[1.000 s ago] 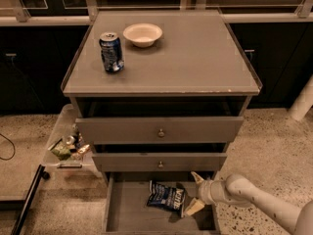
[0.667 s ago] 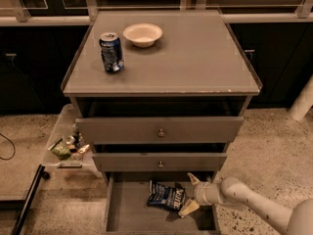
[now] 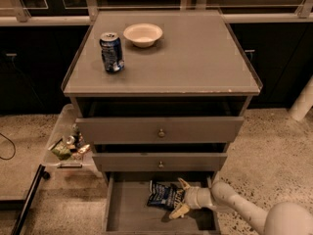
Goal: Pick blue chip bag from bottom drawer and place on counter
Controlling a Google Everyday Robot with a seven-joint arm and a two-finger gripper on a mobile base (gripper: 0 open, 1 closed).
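The blue chip bag (image 3: 163, 196) lies flat on the grey floor of the open bottom drawer (image 3: 132, 214), towards its back right. My gripper (image 3: 179, 198) reaches in from the lower right, inside the drawer. Its two pale fingers are spread apart at the bag's right edge, one above and one below it. The counter (image 3: 195, 58) is the flat grey top of the cabinet, above the two upper drawers.
A blue-and-silver soda can (image 3: 112, 52) and a white bowl (image 3: 143, 34) stand on the counter's left side. The two upper drawers (image 3: 160, 130) stick out slightly over the bottom one. A clear bin with small items (image 3: 66, 146) sits on the floor at the left.
My gripper has moved left along the drawer, from clear of the bag to its right edge, with the fingers still spread. The bag has not moved.
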